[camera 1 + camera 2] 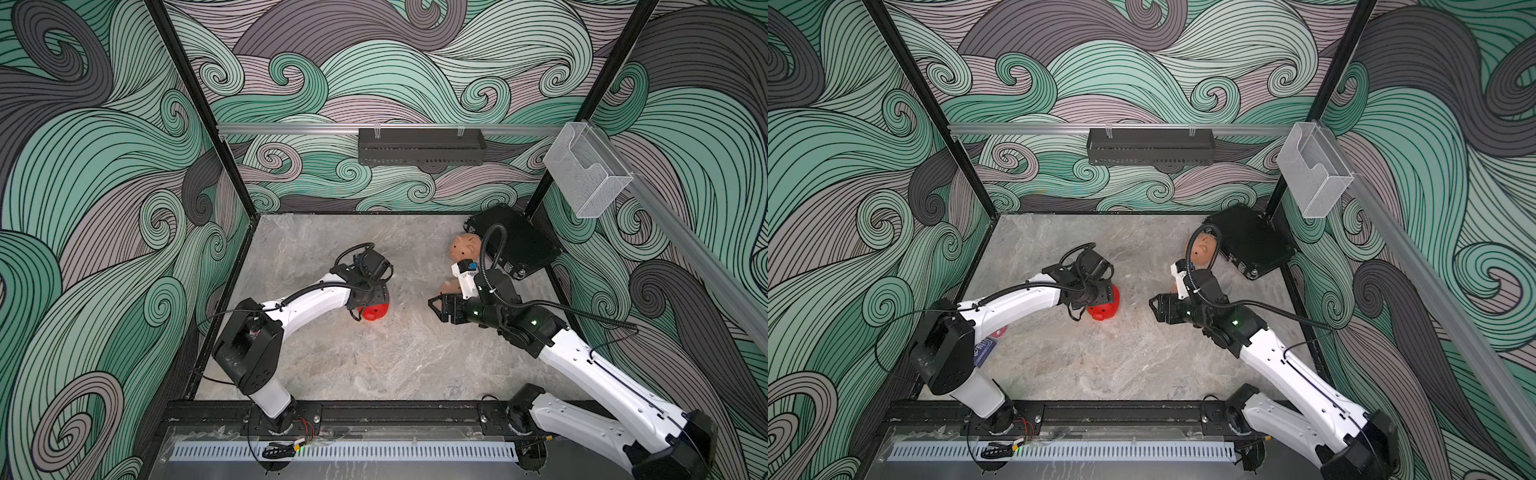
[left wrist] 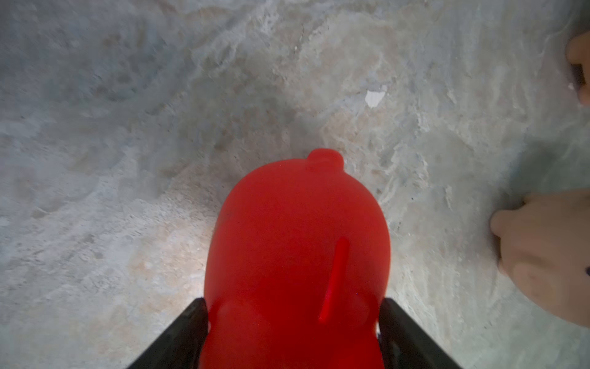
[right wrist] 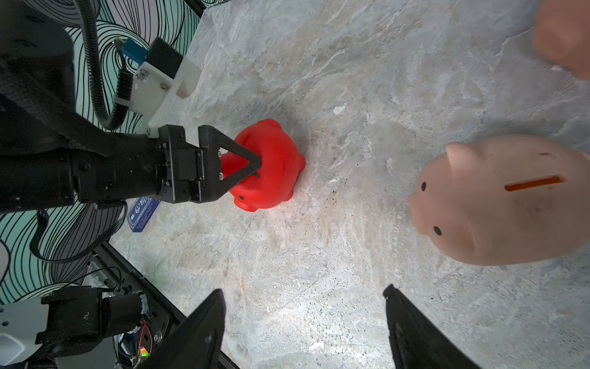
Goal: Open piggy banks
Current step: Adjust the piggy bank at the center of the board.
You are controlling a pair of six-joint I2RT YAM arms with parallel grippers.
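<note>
Grey marbled counter (image 1: 374,365) boxed in by walls (image 1: 104,166) of teal and grey swirls.
The red piggy bank (image 3: 271,166) stands left of centre. The left gripper (image 2: 292,302) has its fingers hugging the red flanks, though I cannot tell if they grip. One peach piggy bank (image 3: 498,201) and a second peach piggy bank (image 1: 465,245) sit far right by a black case (image 1: 523,245). The right gripper (image 3: 303,290) has its fingers apart and empty.

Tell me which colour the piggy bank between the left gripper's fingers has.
Bright red. The piggy bank shows best in the left wrist view.
</note>
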